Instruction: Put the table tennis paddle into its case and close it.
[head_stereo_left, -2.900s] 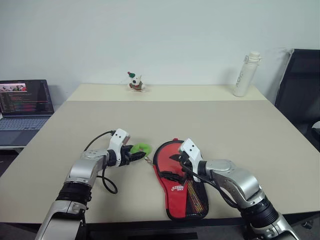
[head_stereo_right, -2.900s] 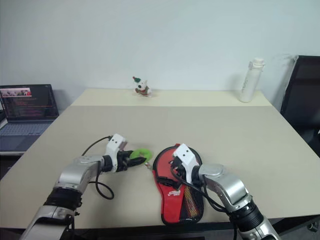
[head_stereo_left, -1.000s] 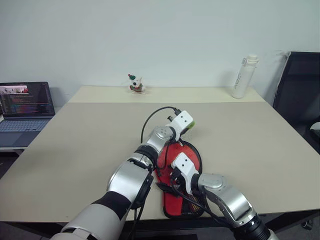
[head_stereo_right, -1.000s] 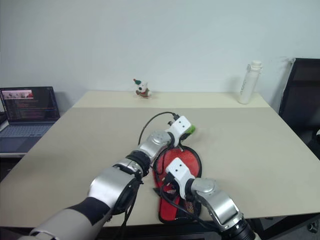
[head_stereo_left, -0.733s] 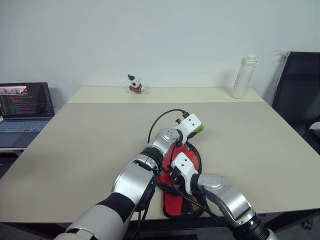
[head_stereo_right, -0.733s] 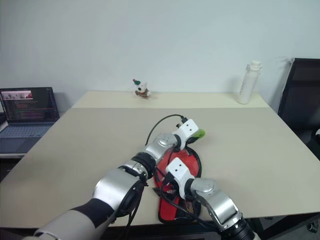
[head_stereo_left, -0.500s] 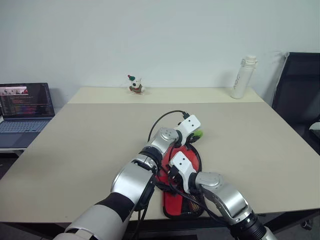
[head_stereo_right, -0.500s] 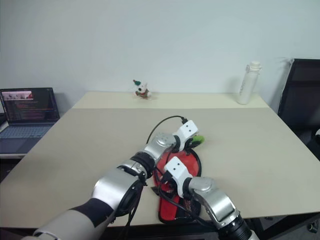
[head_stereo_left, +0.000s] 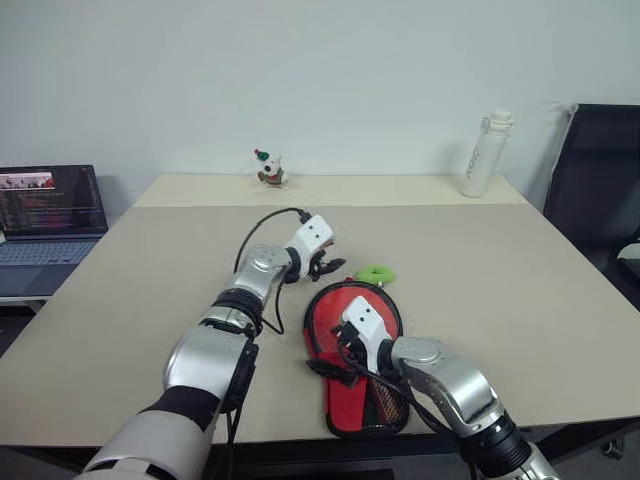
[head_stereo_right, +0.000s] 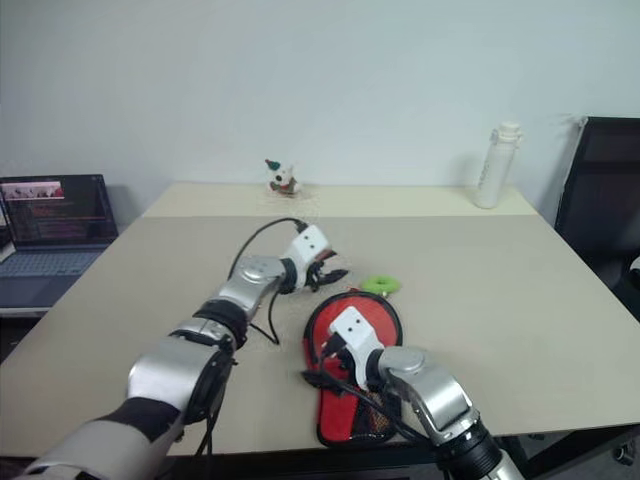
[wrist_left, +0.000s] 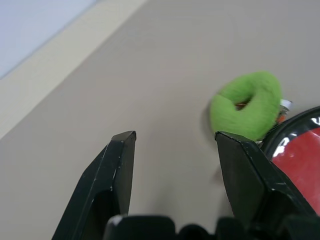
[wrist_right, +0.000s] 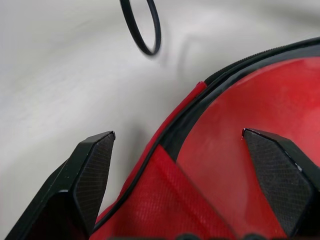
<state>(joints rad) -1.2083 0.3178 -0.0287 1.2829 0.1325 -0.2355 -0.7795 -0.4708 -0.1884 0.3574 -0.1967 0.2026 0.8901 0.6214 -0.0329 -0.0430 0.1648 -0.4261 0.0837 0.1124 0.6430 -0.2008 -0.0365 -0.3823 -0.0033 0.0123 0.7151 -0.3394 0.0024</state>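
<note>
The case (head_stereo_left: 325, 310) lies flat on the table near its front edge, red side up, with a black zipper rim and a mesh pocket toward me. Its green tag (head_stereo_left: 375, 273) rests on the table just past the round end and also shows in the left wrist view (wrist_left: 247, 110). My left gripper (head_stereo_left: 328, 267) hovers open to the left of the tag, with nothing between its fingers (wrist_left: 120, 160). My right gripper (head_stereo_left: 335, 358) stands open over the case's left edge, straddling the zipper rim (wrist_right: 200, 115). The table tennis paddle is in the case, its red face showing through the clear window.
A laptop (head_stereo_left: 50, 215) sits on a side table at far left. A small toy figure (head_stereo_left: 268, 168) and a white bottle (head_stereo_left: 483, 153) stand at the back of the table (head_stereo_left: 480, 260). A black chair (head_stereo_left: 595, 190) is at right. The left arm's black cable (wrist_right: 141, 27) loops beside the case.
My left gripper has let go of the green tag, opened, and swung back to the left. The tag now lies by the case's round end. The right gripper has stayed over the case.
</note>
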